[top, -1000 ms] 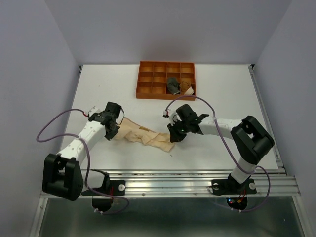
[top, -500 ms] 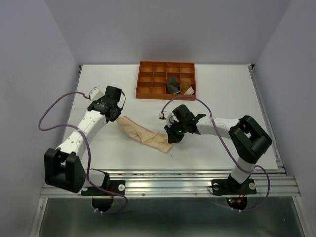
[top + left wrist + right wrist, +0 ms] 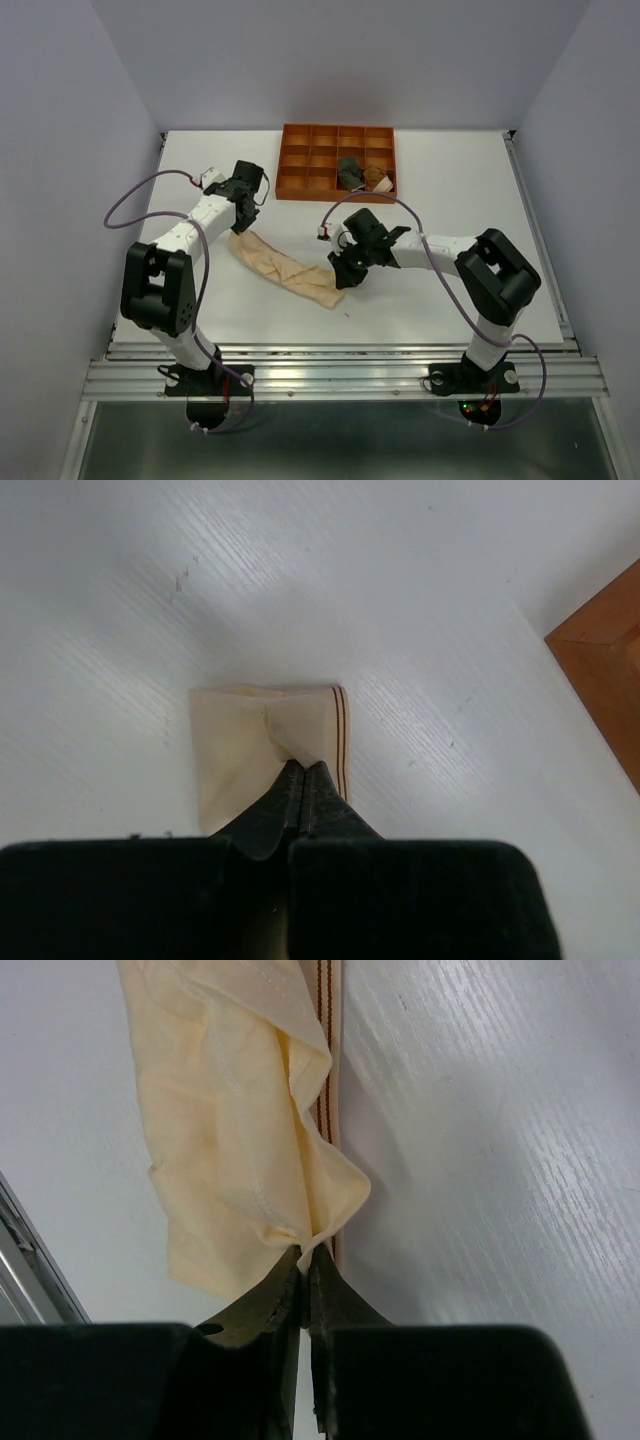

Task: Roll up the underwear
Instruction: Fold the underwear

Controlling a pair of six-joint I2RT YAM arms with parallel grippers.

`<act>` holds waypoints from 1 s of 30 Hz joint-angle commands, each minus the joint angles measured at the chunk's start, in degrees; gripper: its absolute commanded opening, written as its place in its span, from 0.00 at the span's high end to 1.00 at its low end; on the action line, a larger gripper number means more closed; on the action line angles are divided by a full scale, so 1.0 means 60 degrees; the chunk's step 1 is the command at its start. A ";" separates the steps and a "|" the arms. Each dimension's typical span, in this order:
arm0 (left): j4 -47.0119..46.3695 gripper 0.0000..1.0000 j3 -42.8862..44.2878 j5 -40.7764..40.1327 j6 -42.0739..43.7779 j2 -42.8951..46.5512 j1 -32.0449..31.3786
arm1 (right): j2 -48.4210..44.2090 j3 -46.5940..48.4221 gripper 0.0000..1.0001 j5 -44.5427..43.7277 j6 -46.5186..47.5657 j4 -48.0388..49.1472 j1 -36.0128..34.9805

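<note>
Left gripper (image 3: 300, 772) pinched shut on far-left end of peach briefs (image 3: 283, 265). Right gripper (image 3: 305, 1253) clamped tight on near-right end, fabric bunched at tips. Briefs stretched diagonally between the 2 grippers, left end lifted off table, striped band along 1 edge. In tray (image 3: 300, 186), right-hand compartments, sat grey pair (image 3: 350, 172) and brown pair (image 3: 378, 178), well apart from peach.

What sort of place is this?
Probably a robot test booth: plain walls box in a white table, and the left gripper and right gripper, on arms bolted to a metal rail, pinch peach underwear.
</note>
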State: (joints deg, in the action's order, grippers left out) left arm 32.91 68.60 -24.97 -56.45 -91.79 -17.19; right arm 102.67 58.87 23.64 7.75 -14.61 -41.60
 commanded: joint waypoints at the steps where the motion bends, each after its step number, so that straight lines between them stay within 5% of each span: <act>1: 0.0067 1.00 0.0520 -0.0335 0.0120 -0.0578 0.0023 | 0.0612 -0.0100 0.91 -0.0497 0.0276 -0.0685 -0.0112; 25: -0.0387 1.00 0.0374 -0.0189 -0.0378 -0.3115 0.1093 | 0.0159 -0.0891 0.91 -0.1084 -0.0295 -0.1080 -0.0200; 30: -0.0416 0.95 0.0373 0.0177 0.0105 -0.2940 0.1093 | 0.0085 -0.0731 0.83 -0.1229 -0.0471 -0.1036 -0.0200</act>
State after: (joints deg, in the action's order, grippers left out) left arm 29.56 71.00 -25.21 -57.74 -108.29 -11.14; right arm 101.60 57.01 22.02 5.04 -12.75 -42.13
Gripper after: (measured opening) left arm 0.022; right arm 0.148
